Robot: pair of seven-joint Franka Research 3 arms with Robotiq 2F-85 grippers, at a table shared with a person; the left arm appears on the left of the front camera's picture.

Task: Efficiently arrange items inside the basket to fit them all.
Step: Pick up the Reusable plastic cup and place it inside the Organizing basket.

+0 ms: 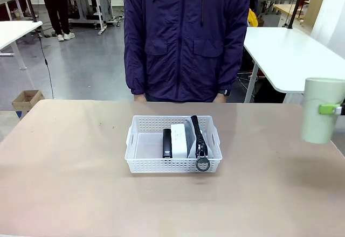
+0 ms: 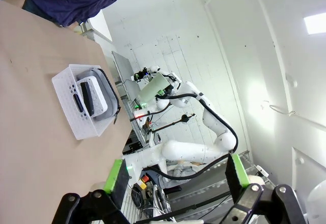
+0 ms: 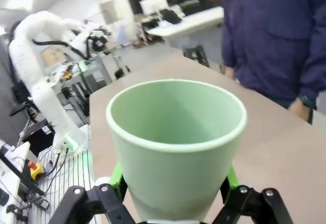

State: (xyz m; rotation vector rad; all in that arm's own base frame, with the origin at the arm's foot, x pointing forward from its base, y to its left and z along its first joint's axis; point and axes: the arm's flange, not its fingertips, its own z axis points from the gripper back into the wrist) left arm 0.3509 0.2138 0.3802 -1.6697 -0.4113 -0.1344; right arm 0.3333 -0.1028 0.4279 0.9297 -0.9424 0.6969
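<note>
The white lattice basket (image 1: 161,165) stands at the table's middle. Inside it a black stapler (image 1: 167,143), a small white box (image 1: 179,139) and a grey pouch (image 1: 193,140) with a black zipper and ring pull sit side by side toward the right; the basket's left part is bare. At the far right a pale green cup (image 1: 322,110) hangs above the table, mouth toward the wrist camera, with my right gripper (image 1: 330,109) shut on it. The cup (image 3: 175,137) sits between that gripper's (image 3: 173,196) green pads. My left gripper (image 2: 177,175) is open and holds nothing, far from the basket (image 2: 69,113).
A person in a dark blue jacket (image 1: 186,37) stands at the table's far edge behind the basket, hands down at the edge. Bare tabletop (image 1: 70,183) surrounds the basket on all sides. White tables stand farther back.
</note>
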